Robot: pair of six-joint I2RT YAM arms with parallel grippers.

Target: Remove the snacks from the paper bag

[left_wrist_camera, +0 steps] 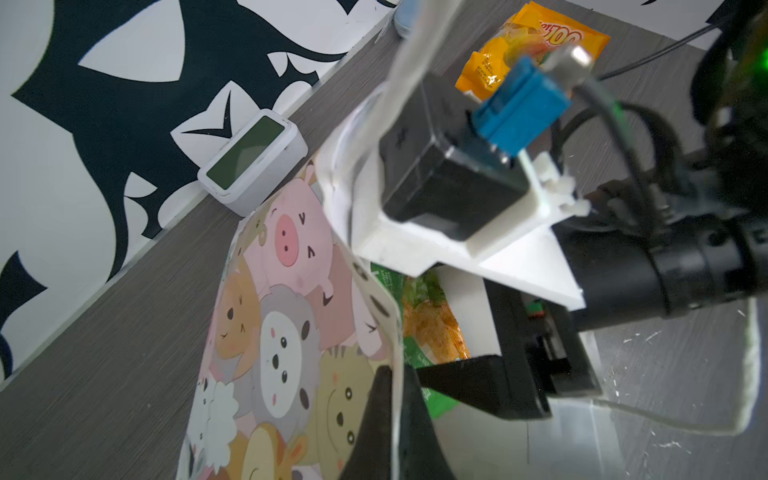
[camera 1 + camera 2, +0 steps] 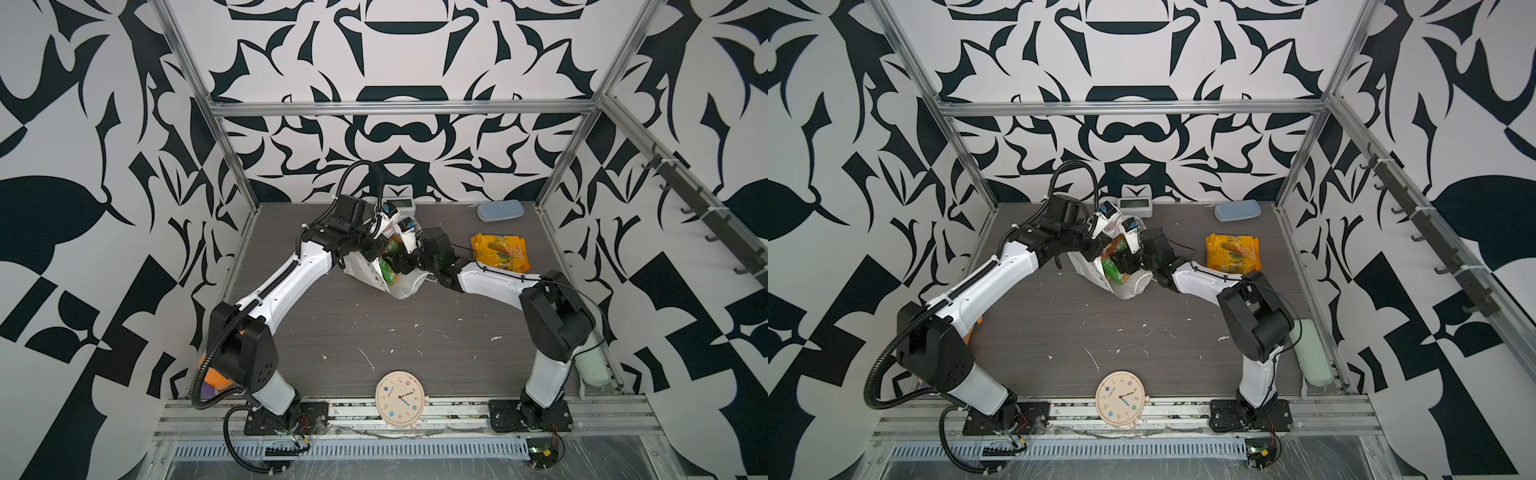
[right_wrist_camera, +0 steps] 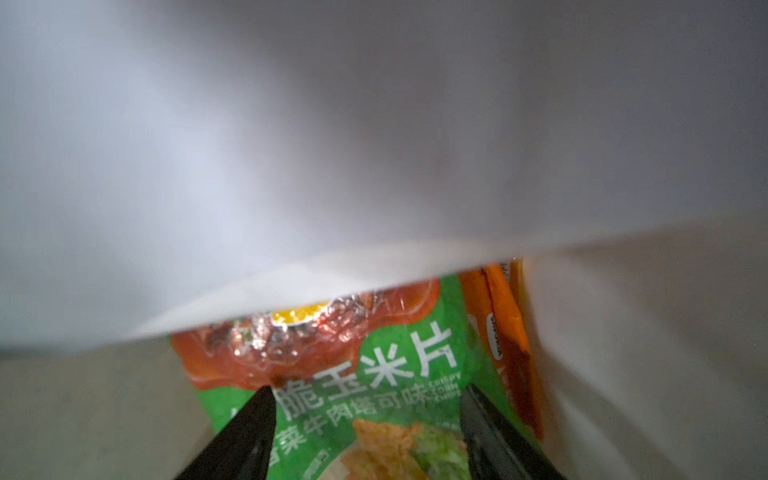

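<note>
The paper bag [image 2: 361,272] [image 2: 1086,272] lies tilted mid-table, its mouth turned toward the right arm. Cartoon animal faces cover its wide side [image 1: 282,332]. My left gripper [image 1: 397,374] [image 2: 376,249] is shut on the bag's rim, with the paper pinched between both fingers. My right gripper [image 3: 365,392] [image 2: 392,268] is inside the mouth, open, its fingers spread over a green snack packet [image 3: 374,374] [image 2: 1113,270]. An orange packet [image 3: 507,332] stands beside the green one. A yellow-orange packet [image 2: 500,251] [image 2: 1233,253] [image 1: 519,45] lies on the table right of the bag.
A round cream wall clock [image 2: 400,400] lies at the front edge. At the back wall stand a white digital clock [image 2: 401,203] [image 1: 253,156] and a blue-grey case [image 2: 500,210]. An orange plush [image 2: 216,378] sits behind the left arm's base, and a pale green pouch [image 2: 592,365] lies by the right base.
</note>
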